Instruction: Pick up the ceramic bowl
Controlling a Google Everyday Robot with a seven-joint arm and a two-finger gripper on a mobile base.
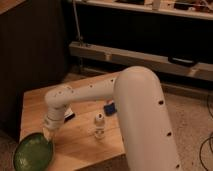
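Note:
The ceramic bowl (31,153) is a wide, shallow green dish at the front left corner of the wooden table (80,142). It partly overhangs the table's edge. My white arm reaches in from the right and bends down to the left. The gripper (49,131) is at its end, right at the bowl's upper right rim. I cannot make out whether it is touching the rim.
A small white bottle (99,125) stands upright mid-table, right of the gripper. A small blue object (110,108) lies behind it and a dark item (69,117) is beside the wrist. A dark cabinet (30,50) stands to the left and a shelf unit behind.

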